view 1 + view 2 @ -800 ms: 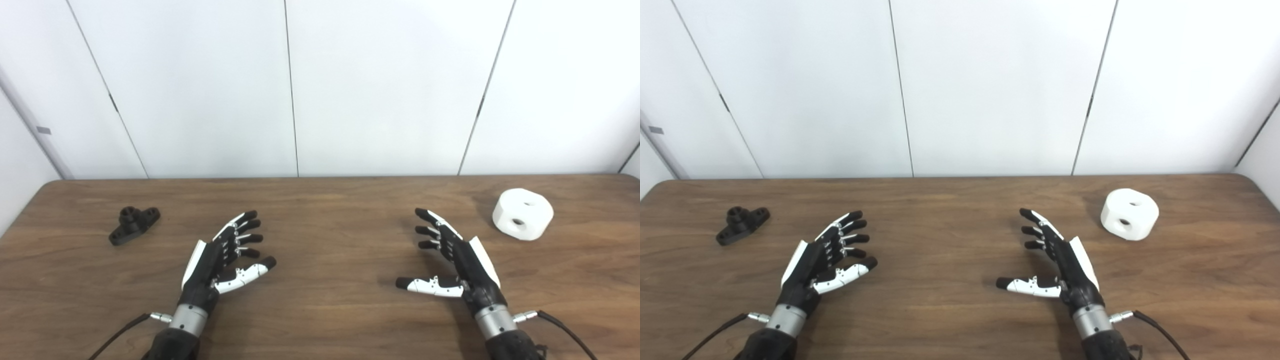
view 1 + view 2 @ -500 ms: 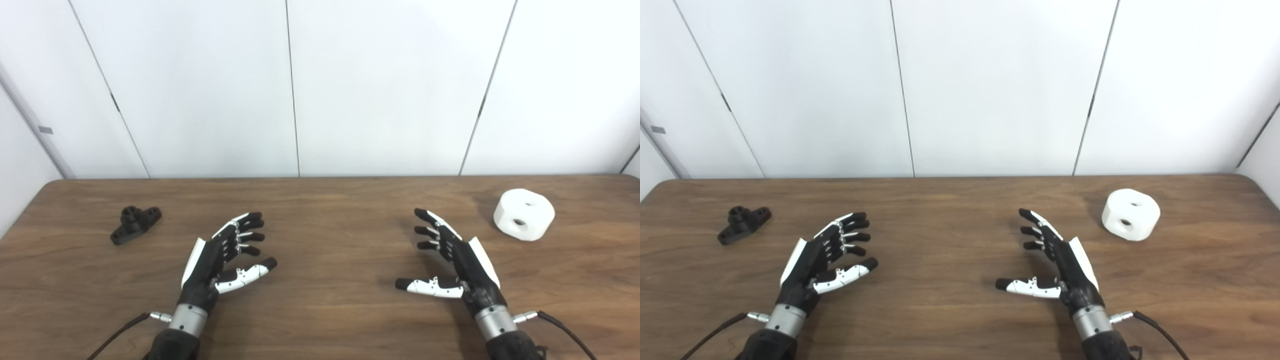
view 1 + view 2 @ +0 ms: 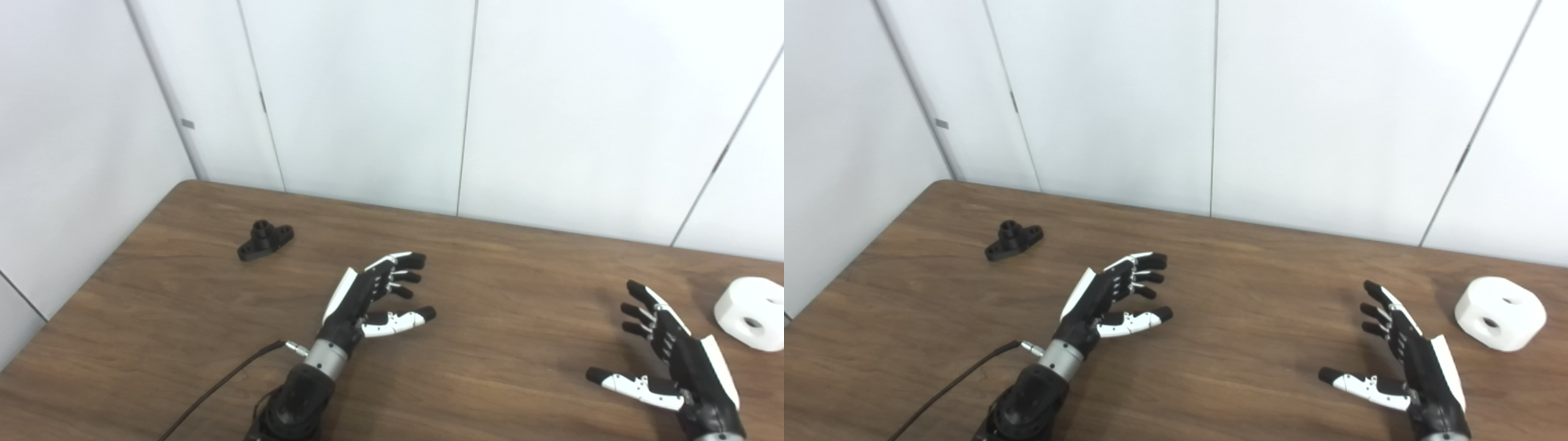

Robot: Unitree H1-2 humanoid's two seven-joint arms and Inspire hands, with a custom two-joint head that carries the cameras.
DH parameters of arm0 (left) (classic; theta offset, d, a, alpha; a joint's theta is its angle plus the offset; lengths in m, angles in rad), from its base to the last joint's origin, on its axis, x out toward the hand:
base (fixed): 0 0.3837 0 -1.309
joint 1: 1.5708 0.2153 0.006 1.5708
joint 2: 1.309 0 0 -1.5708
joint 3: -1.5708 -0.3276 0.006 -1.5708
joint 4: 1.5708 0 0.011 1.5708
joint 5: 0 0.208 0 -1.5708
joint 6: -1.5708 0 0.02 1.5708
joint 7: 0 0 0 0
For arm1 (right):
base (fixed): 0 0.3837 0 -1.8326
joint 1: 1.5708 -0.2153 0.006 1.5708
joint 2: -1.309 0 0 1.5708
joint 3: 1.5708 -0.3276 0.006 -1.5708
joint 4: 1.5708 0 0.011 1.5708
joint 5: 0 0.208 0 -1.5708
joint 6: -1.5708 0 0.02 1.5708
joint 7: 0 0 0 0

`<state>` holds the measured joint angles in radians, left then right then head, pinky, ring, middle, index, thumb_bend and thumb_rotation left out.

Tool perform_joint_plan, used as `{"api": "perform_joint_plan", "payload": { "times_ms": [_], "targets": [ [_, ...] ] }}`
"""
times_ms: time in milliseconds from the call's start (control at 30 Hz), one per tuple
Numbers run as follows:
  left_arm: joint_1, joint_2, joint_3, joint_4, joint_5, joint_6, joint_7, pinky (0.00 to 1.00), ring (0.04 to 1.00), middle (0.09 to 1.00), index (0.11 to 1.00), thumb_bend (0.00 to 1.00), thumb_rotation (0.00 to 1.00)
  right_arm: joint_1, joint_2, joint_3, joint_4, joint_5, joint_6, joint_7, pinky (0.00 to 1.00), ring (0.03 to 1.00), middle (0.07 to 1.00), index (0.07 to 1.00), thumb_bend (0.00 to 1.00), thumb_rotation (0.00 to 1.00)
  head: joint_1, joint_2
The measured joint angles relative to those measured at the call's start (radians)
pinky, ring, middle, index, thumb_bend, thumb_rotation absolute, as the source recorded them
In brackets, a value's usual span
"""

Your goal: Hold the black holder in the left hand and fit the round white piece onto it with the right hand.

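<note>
The black holder [image 3: 265, 240] lies flat on the wooden table [image 3: 502, 269] at the far left, a short post rising from its base. My left hand [image 3: 371, 301] hovers open to its right, well apart from it, fingers spread and holding nothing. At the right edge sits the round white piece [image 3: 751, 312], with a hole in its top and another in its side. My right hand [image 3: 669, 358] is open to the left of it, thumb pointing left, not touching it.
White wall panels [image 3: 367, 98] rise behind the table, and another white wall runs along its left edge. A dark cable [image 3: 226, 383] trails from my left wrist toward the table's front edge.
The whole picture has shifted right and tilted, so the camera has turned left. Both hands keep about the same open pose and nothing on the table has moved.
</note>
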<state>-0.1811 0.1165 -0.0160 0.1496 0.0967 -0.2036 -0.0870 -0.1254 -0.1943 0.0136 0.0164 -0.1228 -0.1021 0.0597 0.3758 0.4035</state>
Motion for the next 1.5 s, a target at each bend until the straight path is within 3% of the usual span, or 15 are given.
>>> {"api": "perform_joint_plan", "payload": {
  "times_ms": [333, 633, 967, 1167, 1333, 1500],
  "targets": [
    [-0.004, -0.010, -0.001, 0.008, -0.001, 0.009, 0.000, 0.62, 0.743, 0.787, 0.755, 0.67, 0.06, 0.005, 0.001, 0.000, -0.053, 0.005, 0.058, 0.014, 0.81, 0.885, 0.949, 0.913, 0.71, 0.00, 0.018, -0.009],
    [-0.007, -0.015, -0.001, 0.014, 0.004, -0.004, 0.003, 0.63, 0.733, 0.770, 0.746, 0.65, 0.07, 0.006, 0.001, -0.002, -0.074, 0.007, 0.074, 0.019, 0.80, 0.878, 0.946, 0.910, 0.70, 0.00, 0.081, -0.026],
    [-0.011, -0.021, -0.001, 0.016, 0.012, -0.006, 0.014, 0.62, 0.740, 0.773, 0.749, 0.65, 0.04, 0.007, 0.000, 0.000, -0.077, -0.018, 0.073, 0.019, 0.69, 0.835, 0.921, 0.881, 0.71, 0.00, 0.084, -0.023],
    [-0.011, -0.018, 0.000, 0.013, 0.003, -0.007, 0.007, 0.53, 0.654, 0.721, 0.731, 0.69, 0.00, 0.007, -0.001, 0.000, -0.081, -0.020, 0.073, 0.019, 0.65, 0.826, 0.907, 0.872, 0.72, 0.00, 0.075, -0.012],
    [0.007, 0.013, -0.010, -0.020, 0.004, 0.029, -0.020, 0.53, 0.625, 0.684, 0.679, 0.68, 0.00, 0.008, -0.001, 0.000, -0.086, -0.021, 0.074, 0.020, 0.65, 0.821, 0.908, 0.870, 0.72, 0.00, 0.072, -0.011],
    [0.020, 0.100, -0.014, -0.085, 0.089, 0.069, -0.033, 0.56, 0.667, 0.715, 0.707, 0.75, 0.01, 0.011, -0.003, -0.003, -0.095, -0.021, 0.074, 0.020, 0.66, 0.819, 0.903, 0.864, 0.71, 0.00, 0.069, -0.006]
  ]
}}
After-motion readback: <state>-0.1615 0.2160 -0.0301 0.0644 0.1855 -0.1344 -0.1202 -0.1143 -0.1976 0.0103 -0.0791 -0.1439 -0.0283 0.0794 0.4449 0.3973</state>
